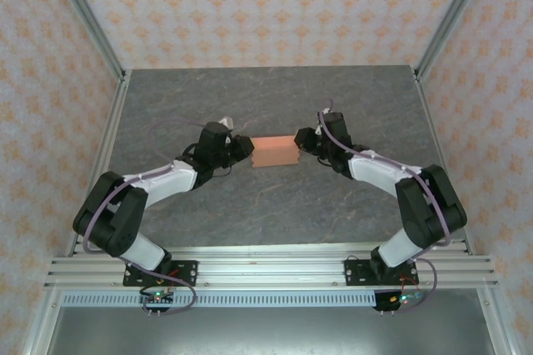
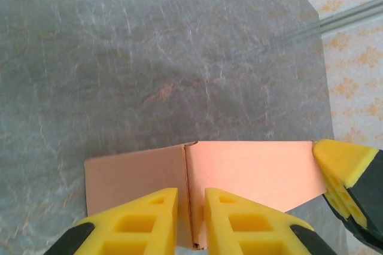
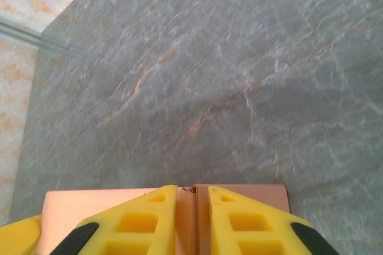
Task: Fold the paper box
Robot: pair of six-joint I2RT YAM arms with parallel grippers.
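Because the two pincers meet the box (image 1: 273, 152) from opposite ends, the likeliest failure is a mismatch between them: if one pulls or twists while the other holds firm, the thin card could buckle, tear at a crease (image 2: 187, 189), or spring out flat. A squeeze off the crease could set a wrong fold. A loose hold would let the box drop to the worktop (image 1: 275, 213) instead of bending.

The box is at the centre of the top view, its long side running left to right. The left pincer (image 2: 191, 207) is at its left end and the right pincer (image 3: 192, 207) at its right end, each touching the card. Low in each wrist view, the yellow fingers stand a narrow slit apart astride a crease that runs up the frame. From there the box stretches away toward the other pincer's tip at the frame's edge. Whether the pads bite the card or merely flank it, I cannot tell.
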